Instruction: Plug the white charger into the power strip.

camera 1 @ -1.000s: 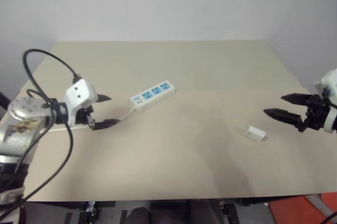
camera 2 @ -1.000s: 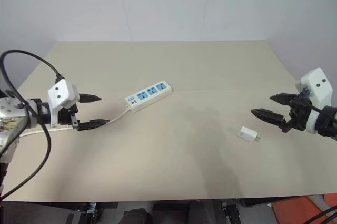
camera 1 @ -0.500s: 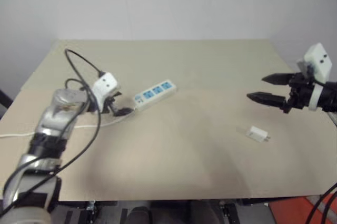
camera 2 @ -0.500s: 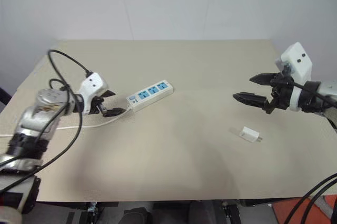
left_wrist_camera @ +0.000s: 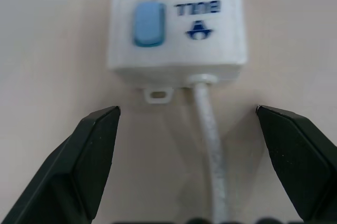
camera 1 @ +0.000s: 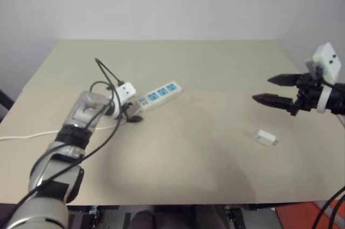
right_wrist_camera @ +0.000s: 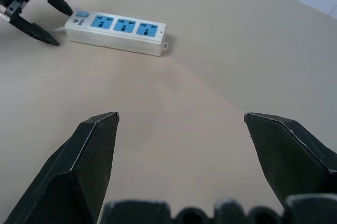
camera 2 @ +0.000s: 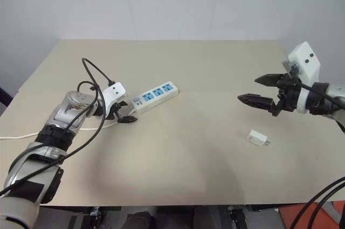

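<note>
Left hand (camera 2: 125, 115) spread wide at switch end of power strip (camera 2: 154, 96), straddling its cord (left_wrist_camera: 209, 145), right hand (camera 2: 260, 90) wide, raised above white charger (camera 2: 257, 138) lying on worktop (camera 2: 188, 67).

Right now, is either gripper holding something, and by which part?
Nothing is held. The left gripper is open around the long white power strip's cord end; the right gripper is open, empty.

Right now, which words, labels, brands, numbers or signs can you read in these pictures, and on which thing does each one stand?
"BULL": blue letters on the switch end of the power strip, seen upside down in the left wrist view, beside its blue switch.
A small blue logo under those letters: a sign, no readable text.
Marks on the three blue outlet faces: too small to read.
The white charger: no print that I can make out.
</note>
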